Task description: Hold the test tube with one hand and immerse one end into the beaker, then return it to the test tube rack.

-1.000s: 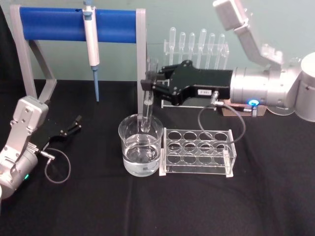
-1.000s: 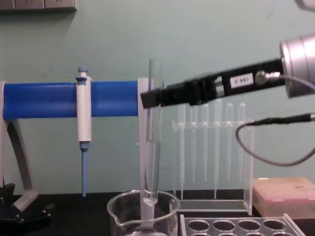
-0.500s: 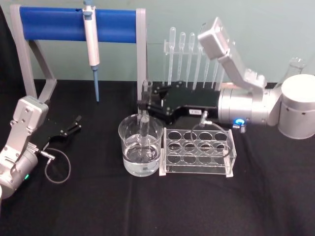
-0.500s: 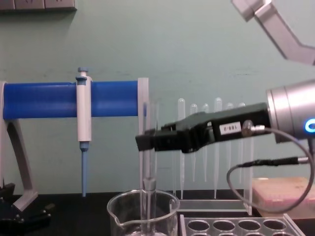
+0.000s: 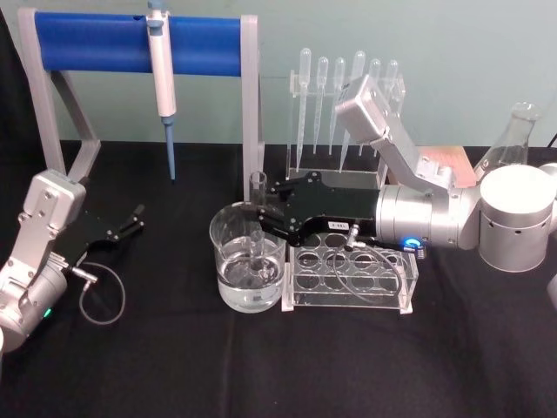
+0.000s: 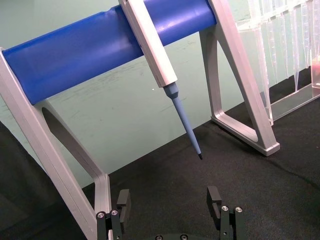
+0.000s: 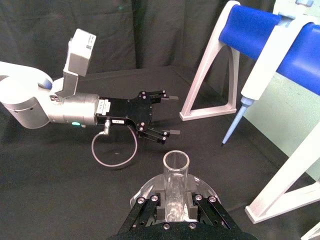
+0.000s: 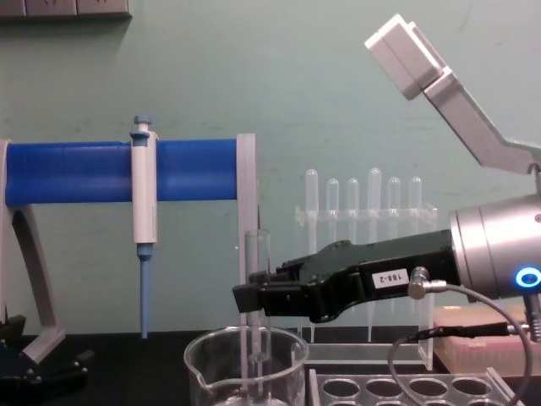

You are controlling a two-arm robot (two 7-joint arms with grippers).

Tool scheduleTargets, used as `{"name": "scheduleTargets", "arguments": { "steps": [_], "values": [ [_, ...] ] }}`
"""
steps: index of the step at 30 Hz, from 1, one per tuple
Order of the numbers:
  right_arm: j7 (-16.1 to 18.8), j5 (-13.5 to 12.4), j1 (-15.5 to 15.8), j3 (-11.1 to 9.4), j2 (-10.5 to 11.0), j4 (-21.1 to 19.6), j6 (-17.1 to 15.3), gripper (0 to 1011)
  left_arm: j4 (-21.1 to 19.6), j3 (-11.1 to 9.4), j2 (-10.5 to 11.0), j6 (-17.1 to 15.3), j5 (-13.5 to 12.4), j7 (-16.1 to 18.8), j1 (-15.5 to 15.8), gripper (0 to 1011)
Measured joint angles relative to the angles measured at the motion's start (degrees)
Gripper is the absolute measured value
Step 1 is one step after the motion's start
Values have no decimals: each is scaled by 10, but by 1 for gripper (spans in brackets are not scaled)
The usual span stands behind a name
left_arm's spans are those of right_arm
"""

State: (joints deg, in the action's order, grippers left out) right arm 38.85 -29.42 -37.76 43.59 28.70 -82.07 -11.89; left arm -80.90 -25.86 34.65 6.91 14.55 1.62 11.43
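The test tube (image 5: pixel 258 196) stands upright with my right gripper (image 5: pixel 259 216) shut on it, just above the beaker's rim. Its lower end is down inside the beaker (image 5: pixel 248 266), which holds clear water, and it seems to reach the water. In the chest view the black gripper (image 8: pixel 247 296) clamps the test tube (image 8: pixel 256 249) over the beaker (image 8: pixel 245 368). The right wrist view looks down into the test tube's open rim (image 7: pixel 176 163). My left gripper (image 5: pixel 135 218) is held open above the table at the left, with nothing between its fingers (image 6: pixel 215 200).
A clear tube rack (image 5: pixel 350 272) stands right beside the beaker. A blue bar stand (image 5: pixel 130 43) holds a white-and-blue pipettor (image 5: pixel 159 65) behind. A stand of thin pipettes (image 5: pixel 344 96) and a glass flask (image 5: pixel 513 131) are at the back right.
My right gripper has come down with the test tube, sinking it deeper into the beaker. The left arm has not moved.
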Motion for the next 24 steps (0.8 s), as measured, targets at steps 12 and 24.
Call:
{"name": "scheduleTargets", "arguments": {
  "steps": [12,24],
  "values": [
    [3,9,12,-9,-11,11,-2,231,0,0,0,0,0,0,0,1000],
    [2,17,14,-12,-11,7,-16,231,0,0,0,0,0,0,0,1000]
  ]
}}
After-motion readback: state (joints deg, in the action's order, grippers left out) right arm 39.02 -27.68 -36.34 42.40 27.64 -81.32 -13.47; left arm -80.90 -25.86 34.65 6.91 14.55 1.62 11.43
